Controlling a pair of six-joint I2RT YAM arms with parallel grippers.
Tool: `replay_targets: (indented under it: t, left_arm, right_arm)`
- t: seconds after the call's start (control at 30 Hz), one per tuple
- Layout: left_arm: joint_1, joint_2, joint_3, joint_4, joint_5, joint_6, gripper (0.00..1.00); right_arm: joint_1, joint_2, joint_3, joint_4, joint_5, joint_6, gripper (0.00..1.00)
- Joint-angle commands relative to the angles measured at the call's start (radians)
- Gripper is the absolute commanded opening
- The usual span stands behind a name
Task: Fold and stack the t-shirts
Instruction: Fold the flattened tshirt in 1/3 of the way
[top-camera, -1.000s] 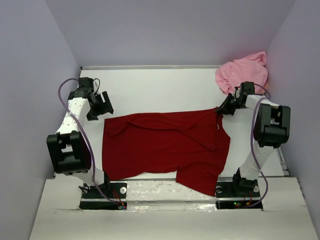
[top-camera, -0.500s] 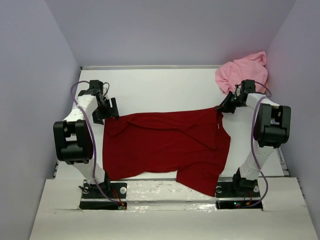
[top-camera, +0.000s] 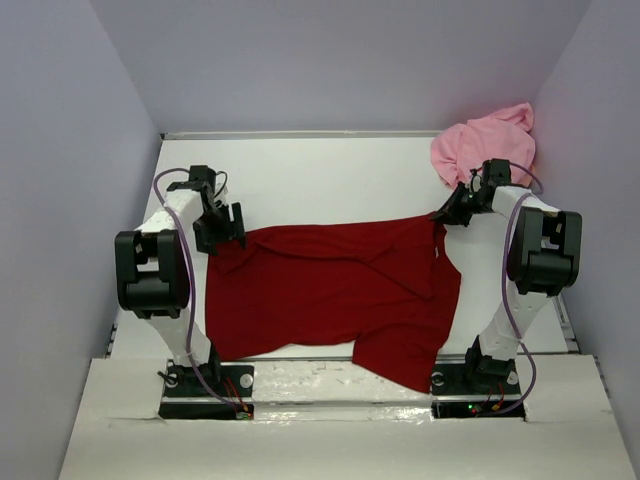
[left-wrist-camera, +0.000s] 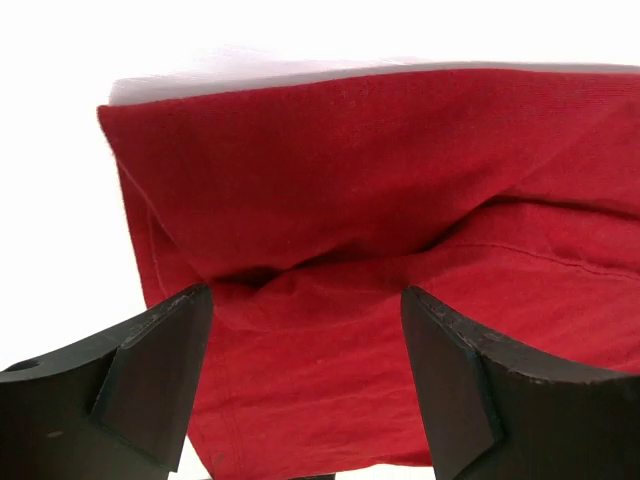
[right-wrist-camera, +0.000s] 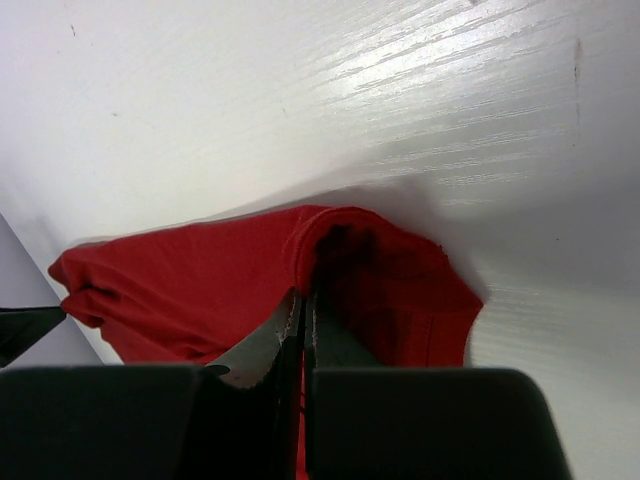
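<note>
The dark red t-shirt (top-camera: 330, 290) lies spread across the middle of the table, one sleeve hanging over the near edge. My left gripper (top-camera: 228, 232) is open just over the shirt's far left corner; in the left wrist view its jaws straddle a fold of the red cloth (left-wrist-camera: 330, 270) with the left gripper (left-wrist-camera: 305, 375) wide apart. My right gripper (top-camera: 446, 214) is shut on the shirt's far right corner, and the right gripper (right-wrist-camera: 305, 305) pinches a bunched red hem (right-wrist-camera: 380, 270). The light pink t-shirt (top-camera: 485, 145) lies crumpled at the back right corner.
Purple walls enclose the white table (top-camera: 320, 180) on three sides. The pink heap sits directly behind my right arm (top-camera: 540, 250). The arm bases (top-camera: 205, 385) stand at the near edge.
My left gripper has moved right and toward the red shirt's far left corner, from beside it to over it. The right gripper and the shirt stay nearly still.
</note>
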Motion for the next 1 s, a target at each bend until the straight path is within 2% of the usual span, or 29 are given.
replay_targets:
  t: [0.0,0.1,0.53,0.67,0.73,0.77,0.83,0.97]
  left_arm:
    - [-0.002,0.019,-0.011,-0.012,0.02,0.018,0.84]
    - [-0.036,0.033,-0.009,-0.016,0.011,0.016,0.84]
    - [-0.053,0.076,-0.014,-0.027,0.043,0.016,0.78]
    - [-0.052,0.082,-0.02,-0.033,0.049,0.015,0.6]
    - [-0.053,0.085,-0.016,-0.041,0.037,0.009,0.24]
    - [-0.053,0.087,-0.013,-0.046,0.031,0.004,0.19]
    - [-0.052,0.087,-0.006,-0.052,0.025,0.003,0.17]
    - [-0.053,0.088,0.003,-0.064,0.014,-0.005,0.18]
  right_arm:
    - [-0.006,-0.026,0.043,0.007,0.007,-0.009,0.0]
    - [-0.006,-0.028,0.045,0.009,0.007,-0.009,0.0]
    - [-0.006,-0.025,0.04,0.009,0.016,-0.007,0.0]
    - [-0.006,-0.023,0.043,0.009,0.016,-0.009,0.0]
    - [-0.006,-0.02,0.041,0.007,0.015,-0.009,0.0]
    - [-0.006,-0.02,0.043,0.007,0.014,-0.009,0.0]
    - [-0.006,-0.02,0.041,0.007,0.013,-0.009,0.0]
    - [-0.006,-0.018,0.041,0.007,0.014,-0.012,0.0]
